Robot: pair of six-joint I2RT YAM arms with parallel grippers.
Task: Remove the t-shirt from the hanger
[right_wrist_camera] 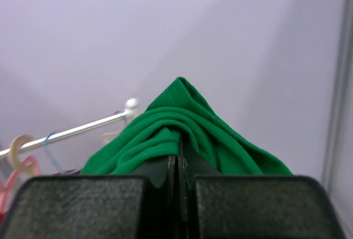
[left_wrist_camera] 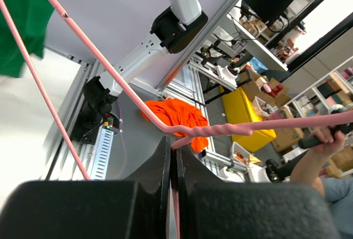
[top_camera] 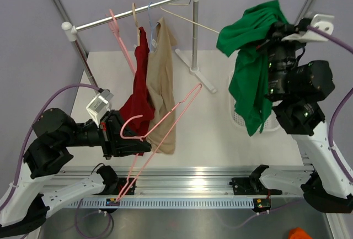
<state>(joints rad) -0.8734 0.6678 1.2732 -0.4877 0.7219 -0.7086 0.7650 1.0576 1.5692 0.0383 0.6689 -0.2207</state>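
The green t-shirt hangs in the air at the right, off the hanger, bunched over the fingertips of my right gripper. In the right wrist view the jaws of that gripper are shut on a fold of the t-shirt. The bare pink hanger slants over the near middle of the table. My left gripper is shut on its wire near the hook. In the left wrist view the twisted neck of the hanger sits just past the tips of the left gripper.
A clothes rack stands at the back with a red shirt, a beige shirt and spare hangers on its rail. A white basket sits below the green t-shirt. An orange cloth lies beyond the table's near right corner.
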